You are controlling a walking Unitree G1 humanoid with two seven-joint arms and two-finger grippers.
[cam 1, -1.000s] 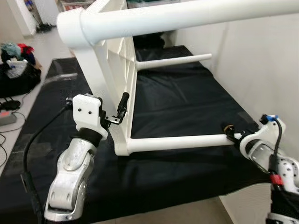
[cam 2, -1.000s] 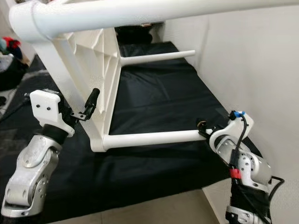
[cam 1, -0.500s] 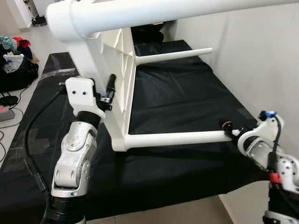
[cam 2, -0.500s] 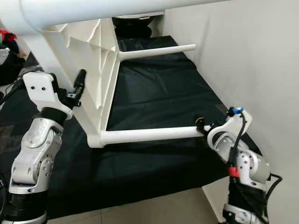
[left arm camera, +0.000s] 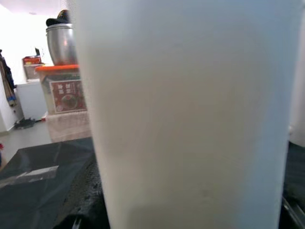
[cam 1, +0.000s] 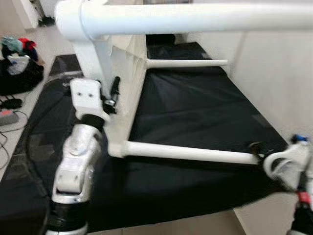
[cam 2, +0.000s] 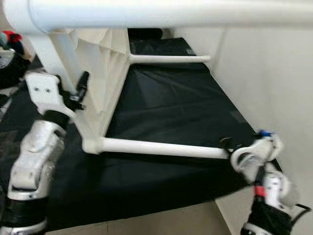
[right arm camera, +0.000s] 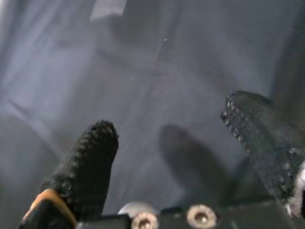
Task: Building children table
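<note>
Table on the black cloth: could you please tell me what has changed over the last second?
The table has swivelled: the free end of its near leg swung toward the robot, the right gripper following it. The left gripper stays at the tabletop's edge; the black cloth lies as before.

Table (cam 1: 122,93) sideways on mat (cam 1: 195,107)

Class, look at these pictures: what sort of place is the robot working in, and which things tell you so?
Probably a room in a home. A black sheet covers a work table beside a plain wall; bags and clothes lie in a corner, and a metal pot stands on a storage box.
</note>
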